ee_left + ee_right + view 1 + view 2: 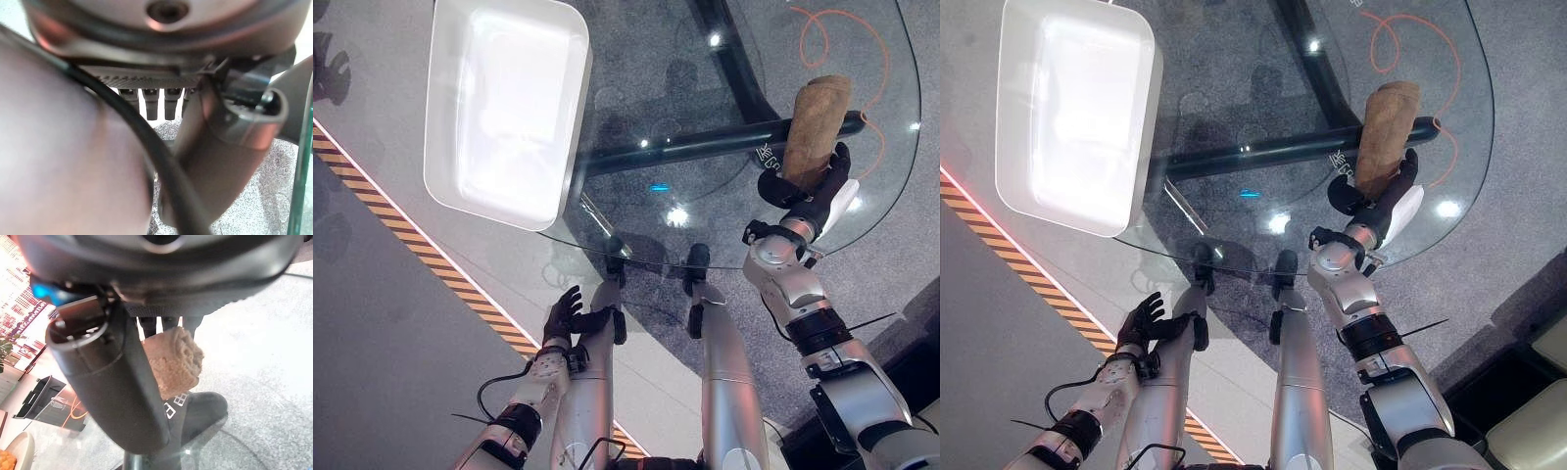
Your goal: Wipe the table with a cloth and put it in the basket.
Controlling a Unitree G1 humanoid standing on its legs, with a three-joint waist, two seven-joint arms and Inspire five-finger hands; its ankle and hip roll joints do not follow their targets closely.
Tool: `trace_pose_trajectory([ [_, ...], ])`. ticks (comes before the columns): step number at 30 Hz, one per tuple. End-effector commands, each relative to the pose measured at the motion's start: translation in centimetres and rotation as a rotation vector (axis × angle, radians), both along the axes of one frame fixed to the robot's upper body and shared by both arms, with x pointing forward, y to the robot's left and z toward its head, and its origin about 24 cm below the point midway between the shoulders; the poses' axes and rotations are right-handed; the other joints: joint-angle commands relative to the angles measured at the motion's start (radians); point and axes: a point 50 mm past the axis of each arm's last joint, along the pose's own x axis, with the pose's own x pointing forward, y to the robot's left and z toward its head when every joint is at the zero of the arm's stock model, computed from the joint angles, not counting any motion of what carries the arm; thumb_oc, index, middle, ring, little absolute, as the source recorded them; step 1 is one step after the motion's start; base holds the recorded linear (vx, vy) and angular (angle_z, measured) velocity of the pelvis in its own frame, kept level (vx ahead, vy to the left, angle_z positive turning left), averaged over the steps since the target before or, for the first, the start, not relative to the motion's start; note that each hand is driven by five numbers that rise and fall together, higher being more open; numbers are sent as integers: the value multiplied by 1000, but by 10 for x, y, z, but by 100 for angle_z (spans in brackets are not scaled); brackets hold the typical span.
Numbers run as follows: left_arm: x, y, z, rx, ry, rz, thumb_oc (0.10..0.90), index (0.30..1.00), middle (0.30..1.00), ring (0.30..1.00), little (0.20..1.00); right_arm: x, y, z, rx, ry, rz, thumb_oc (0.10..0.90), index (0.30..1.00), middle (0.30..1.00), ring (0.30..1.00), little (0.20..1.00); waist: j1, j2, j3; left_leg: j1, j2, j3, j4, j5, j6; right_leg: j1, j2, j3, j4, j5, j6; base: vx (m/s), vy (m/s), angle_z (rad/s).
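A brown rolled cloth (819, 117) lies on the round glass table (705, 196) near its right edge. My right hand (811, 191) reaches over the table's near rim, its fingers and white-covered thumb open round the roll's near end. The right wrist view shows the cloth (176, 360) past the thumb, under the fingers. A white rectangular basket (440, 147) stands on the table's left side, partly over its edge. My left hand (562, 316) hangs low below the table's near edge, with relaxed fingers (151, 100) holding nothing.
Dark tubular frame bars (705, 142) run beneath the glass. An orange cord (822, 29) loops within the table's outline, at its far right. A yellow-and-black striped tape line (411, 245) crosses the floor on the left.
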Motion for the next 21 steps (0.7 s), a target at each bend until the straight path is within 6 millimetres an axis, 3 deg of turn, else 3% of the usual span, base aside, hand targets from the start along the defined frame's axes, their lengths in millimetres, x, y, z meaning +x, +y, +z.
trace_pose_trajectory([
  [1, -18, -12, -15, -30, 53, 0, 800, 900, 900, 900, 900, -10, -30, 34, 28, -174, -131, 800, 900, 900, 900, 900, -5, 16, -12, -61, -76, -9, 186, -158, 15, 0, 36, -73, -154, 127, 5, 0, 0, 0],
  [7, -18, -12, -14, -28, 55, 0, 800, 900, 900, 900, 900, -6, -33, 34, 55, -161, -133, 800, 900, 900, 900, 900, -1, 21, -12, -69, -79, -11, 185, -156, 16, -8, 37, -74, -154, 128, 6, 0, 0, 0],
  [9, -18, -13, -14, -29, 56, -1, 800, 900, 900, 900, 900, -5, -33, 34, 54, -159, -130, 723, 834, 834, 834, 823, 1, 22, -12, -72, -79, -13, 185, -157, 16, -12, 36, -74, -152, 128, 6, 0, 0, 0],
  [11, -17, -14, -14, -30, 56, -2, 800, 900, 900, 900, 900, -3, -33, 34, 48, -153, -133, 224, 406, 406, 406, 324, 3, 25, -12, -75, -80, -13, 185, -156, 17, -17, 37, -75, -149, 128, 6, 0, 0, 0],
  [12, -17, -14, -14, -30, 54, -3, 800, 900, 900, 900, 900, -3, -35, 35, 49, -150, -134, 122, 319, 319, 319, 222, 4, 25, -12, -77, -81, -14, 185, -156, 17, -17, 36, -76, -151, 128, 6, 0, 0, 0],
  [21, -15, -15, -11, -31, 45, -7, 800, 900, 900, 900, 900, 1, -34, 35, 18, -112, -113, 100, 300, 300, 300, 200, 9, 27, -12, -85, -83, -16, 181, -154, 17, -27, 36, -79, -150, 128, 7, 0, 0, 0],
])
